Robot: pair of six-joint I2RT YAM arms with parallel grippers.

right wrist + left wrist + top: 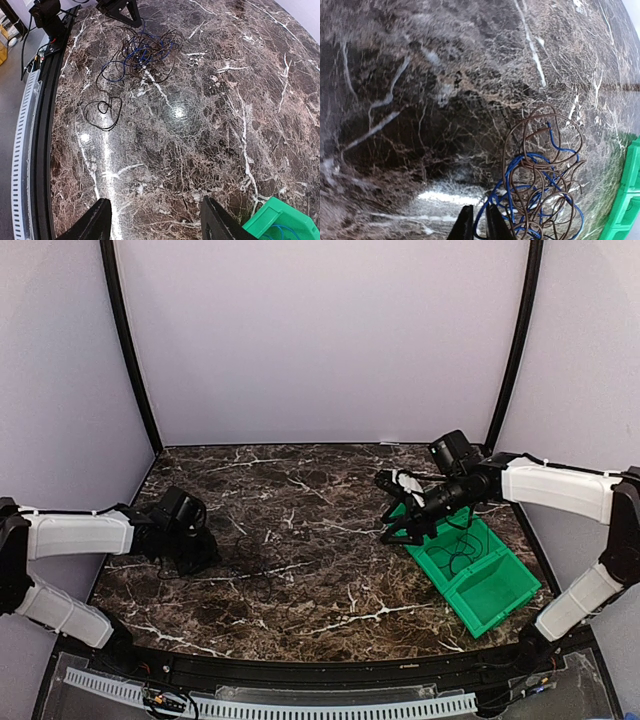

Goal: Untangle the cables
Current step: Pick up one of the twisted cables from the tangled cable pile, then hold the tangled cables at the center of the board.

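1. Left gripper: the jaws are narrow, almost together, with only a slim gap, at the bottom centre of the left wrist view. The fingertips sit low over the bench, at the left edge of the cable tangle.
2. A blue cable from the tangle runs up against the fingertips. It cannot be determined whether a strand is pinched between the jaws.
3. The cable tangle is a mix of dark and blue strands in overlapping loops. It lies on the bench in the lower right of the left wrist view, and left of centre in the top view.
4. Right gripper: the jaws are wide apart with nothing between them. In the top view it is raised at centre right, above the upper-left end of the green bin.
5. From the right wrist view, the tangle appears at upper centre, touching the left gripper at the top edge. A single black cable loop lies just below and left of the tangle, joined to it by a strand.
6. The green bin holds further cable: a dark strand in the top view, and a blue strand in the lower right of the right wrist view.
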